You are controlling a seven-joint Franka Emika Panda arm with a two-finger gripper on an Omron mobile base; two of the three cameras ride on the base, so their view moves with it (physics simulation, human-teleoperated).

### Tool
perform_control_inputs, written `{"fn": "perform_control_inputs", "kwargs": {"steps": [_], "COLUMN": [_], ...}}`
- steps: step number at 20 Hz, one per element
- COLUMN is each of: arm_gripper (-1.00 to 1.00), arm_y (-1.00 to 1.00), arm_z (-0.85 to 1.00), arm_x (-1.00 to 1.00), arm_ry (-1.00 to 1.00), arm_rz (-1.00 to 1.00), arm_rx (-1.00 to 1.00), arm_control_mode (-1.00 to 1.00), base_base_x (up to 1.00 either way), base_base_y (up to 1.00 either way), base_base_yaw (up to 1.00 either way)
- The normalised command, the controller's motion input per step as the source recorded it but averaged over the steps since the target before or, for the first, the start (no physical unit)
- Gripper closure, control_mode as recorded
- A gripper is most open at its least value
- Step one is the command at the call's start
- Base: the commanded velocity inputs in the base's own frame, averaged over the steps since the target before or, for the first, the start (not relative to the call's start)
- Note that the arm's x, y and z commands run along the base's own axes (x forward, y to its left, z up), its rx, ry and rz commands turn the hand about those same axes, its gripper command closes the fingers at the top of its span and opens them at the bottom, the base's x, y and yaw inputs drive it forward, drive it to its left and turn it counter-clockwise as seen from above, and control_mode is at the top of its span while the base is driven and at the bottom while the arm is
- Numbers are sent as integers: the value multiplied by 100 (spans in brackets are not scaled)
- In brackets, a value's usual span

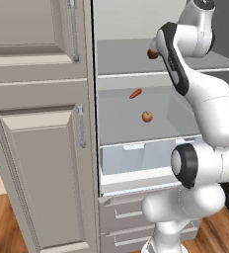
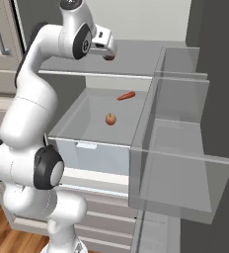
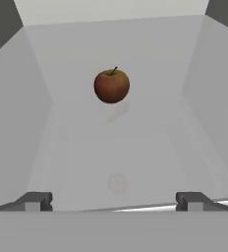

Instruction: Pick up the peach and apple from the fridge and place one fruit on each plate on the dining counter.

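Gripper (image 3: 114, 201): jaws spread wide, nothing between them; the two dark fingertips (image 3: 35, 202) stand far apart at the bottom of the hand view, touching nothing.
Gripper aim: pointed into the fridge at the upper shelf level, with the apple ahead of it and apart from the tips.
Apple (image 3: 111, 85): dark red-brown, short stem up, resting on the upper shelf (image 1: 126, 59) toward the back; in the left base view it is partly hidden by the gripper hand.
Peach (image 1: 146, 116): orange-pink, sitting alone near the middle of the lower shelf (image 2: 87, 118), well below the gripper.
Carrot-like item (image 1: 135, 93): long, orange-red, lying tilted on the same lower shelf, behind the peach and apart from it.
Drawer (image 1: 131, 157): translucent bluish, directly under the lower shelf.
Fridge (image 3: 37, 98): pale grey interior, open; dark door with clear door bins (image 2: 180, 148) stands at the right of the right base view.
Surroundings: beige panelled cabinets (image 1: 37, 123) with metal handles just left of the fridge; wooden floor (image 1: 3, 222) below.
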Motion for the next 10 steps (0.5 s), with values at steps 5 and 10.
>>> {"fn": "perform_control_inputs", "kwargs": {"steps": [5, 10], "arm_gripper": [-100, -100], "arm_y": [0, 0], "arm_z": [-21, -16], "arm_x": [29, 27], "arm_ry": [0, 0], "arm_rz": [0, 0], "arm_rx": [0, 0], "arm_control_mode": [-100, -100], "base_base_x": [0, 0], "base_base_y": [0, 0], "base_base_yaw": [0, 0]}}
